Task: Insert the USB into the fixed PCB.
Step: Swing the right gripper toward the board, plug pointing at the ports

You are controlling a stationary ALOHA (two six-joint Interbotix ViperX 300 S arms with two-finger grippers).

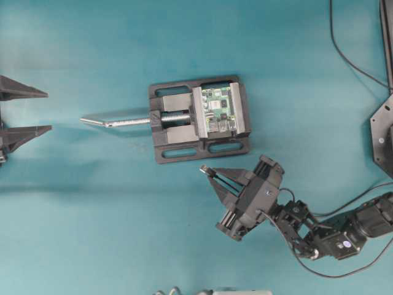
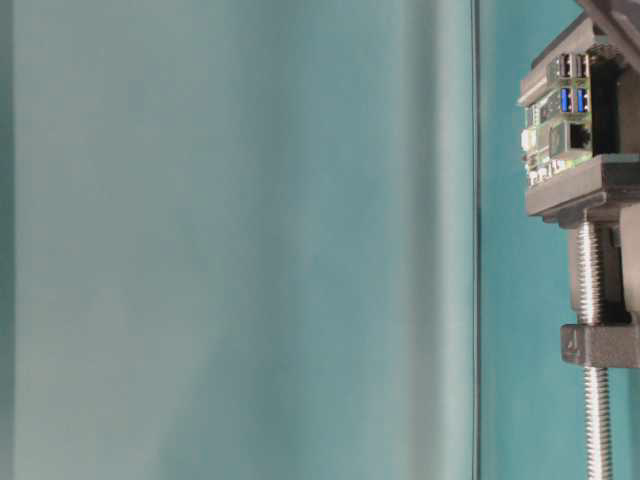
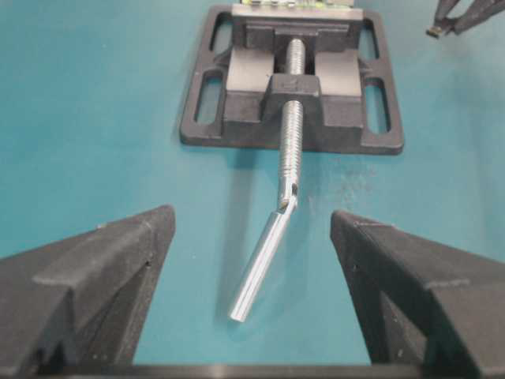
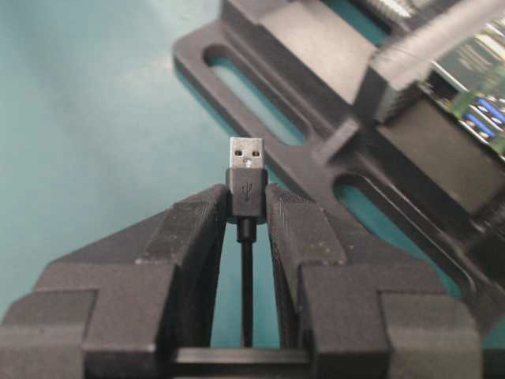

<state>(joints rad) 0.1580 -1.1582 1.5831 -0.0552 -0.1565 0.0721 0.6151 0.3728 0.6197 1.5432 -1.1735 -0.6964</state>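
Observation:
My right gripper (image 4: 247, 201) is shut on the USB (image 4: 246, 175), a black plug with a silver tip that sticks out past the fingertips, its thin cable running back between the fingers. In the overhead view the right gripper (image 1: 210, 174) and the USB (image 1: 204, 169) hover just in front of the vise's near edge. The fixed PCB (image 1: 220, 109), green with silver ports, is clamped in the black vise (image 1: 166, 150); its ports show in the table-level view as the PCB (image 2: 560, 115). My left gripper (image 3: 252, 237) is open at the far left (image 1: 48, 110), facing the vise's screw handle.
The vise's silver screw rod and handle (image 1: 116, 120) stick out to the left toward the left gripper. A black cable (image 1: 350, 58) and a black base (image 1: 384, 135) lie at the right edge. Some objects peek in at the bottom edge (image 1: 209, 292).

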